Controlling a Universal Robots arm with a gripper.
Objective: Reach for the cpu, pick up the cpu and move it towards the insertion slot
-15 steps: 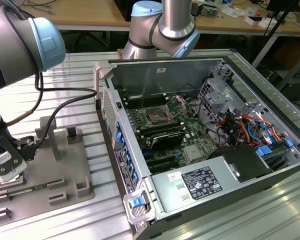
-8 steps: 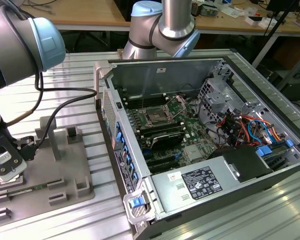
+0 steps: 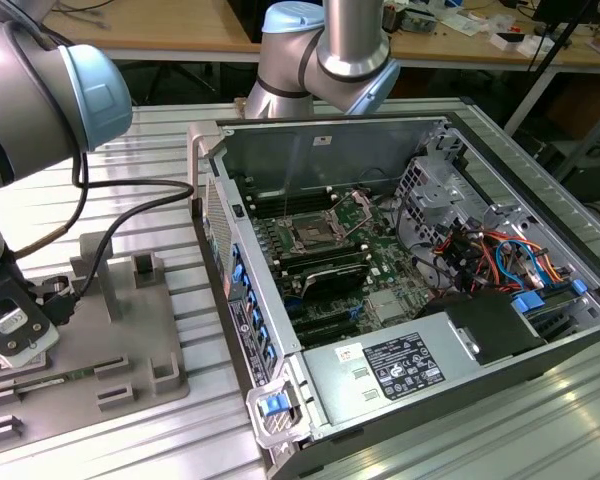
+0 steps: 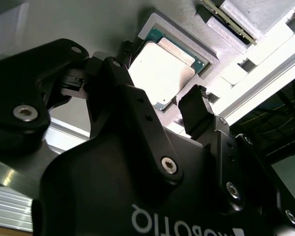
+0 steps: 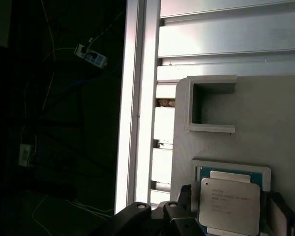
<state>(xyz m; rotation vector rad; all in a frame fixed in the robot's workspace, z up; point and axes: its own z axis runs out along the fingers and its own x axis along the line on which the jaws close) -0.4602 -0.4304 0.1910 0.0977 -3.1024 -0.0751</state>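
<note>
Down at the exterior view's left edge, the arm (image 3: pixel 50 90) hangs low over a grey plate (image 3: pixel 130 345) lying on the slotted metal table (image 3: pixel 50 215). Its tool (image 3: pixel 16 338) is just above the end of the plate toward the exterior view's left.

Both wrist views look past the tool onto the chip (image 4: pixel 162 73) (image 5: pixel 229 204). It is a flat square with a pale silvery top and a thin green rim, and it lies level inside a pale square frame (image 4: pixel 209 56) (image 5: pixel 231 165) that rises from the plate. The chip is seated in that frame, not lifted.

The tool's black fingers (image 4: pixel 196 110) (image 5: pixel 187 199) are spread, one on each side of the chip, close along its edges. In the first wrist view one finger stands just beside one side of the chip, and the other stands a little off the opposite side. I cannot tell whether either one touches the metal. On the same plate, past the chip's frame, stands a small three-walled bracket (image 5: pixel 211 105).

Well away from the chip, toward the exterior view's right, an open computer case (image 3: pixel 320 150) lies on the table. The socket (image 3: pixel 310 237) is on the green board inside it, a shiny metal frame with a dark centre. Red and blue cables (image 3: pixel 490 255) are bunched farther toward the exterior view's right.
</note>
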